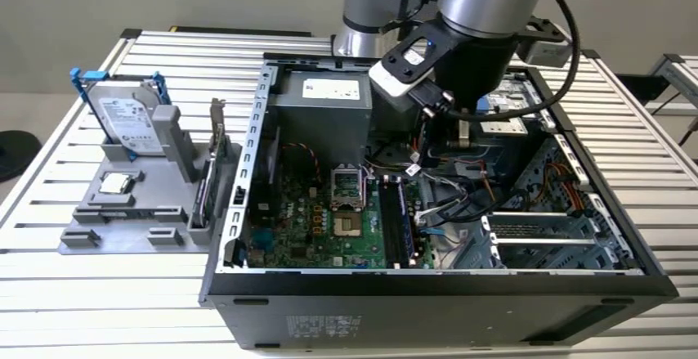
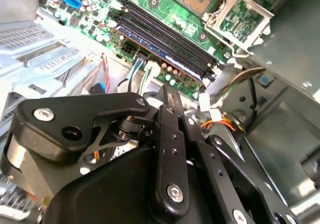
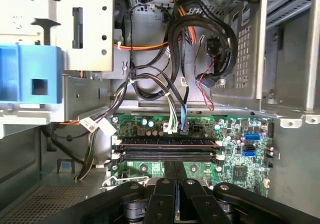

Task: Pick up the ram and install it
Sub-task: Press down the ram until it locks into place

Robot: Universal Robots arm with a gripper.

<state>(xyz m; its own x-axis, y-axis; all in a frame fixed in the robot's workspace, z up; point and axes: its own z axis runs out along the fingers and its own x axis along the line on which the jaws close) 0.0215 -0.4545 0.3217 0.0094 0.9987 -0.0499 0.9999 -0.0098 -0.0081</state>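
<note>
Hovering with fingers pressed together and empty, the gripper (image 3: 175, 194) hangs above the ram (image 3: 167, 142) seated mid-frame in its motherboard (image 3: 235, 171) slot.

We see a table of ribbed, brushed aluminium slats (image 1: 65, 285), matt with a soft sheen. On it lies an open computer case of dull grey sheet metal (image 1: 436, 302), its outer wall smooth and dark. Inside, the green circuit board (image 1: 316, 224) looks lacquered and slightly glossy. The long blue ram stick (image 2: 165, 48) in its black plastic slot has a satin face. The black gripper (image 2: 170, 109) is matt plastic or coated metal with bright steel screws. Near the table's edge, a grey matt plastic holder (image 1: 131, 228) carries a silver hard drive (image 1: 123, 114) of shiny metal.
</note>
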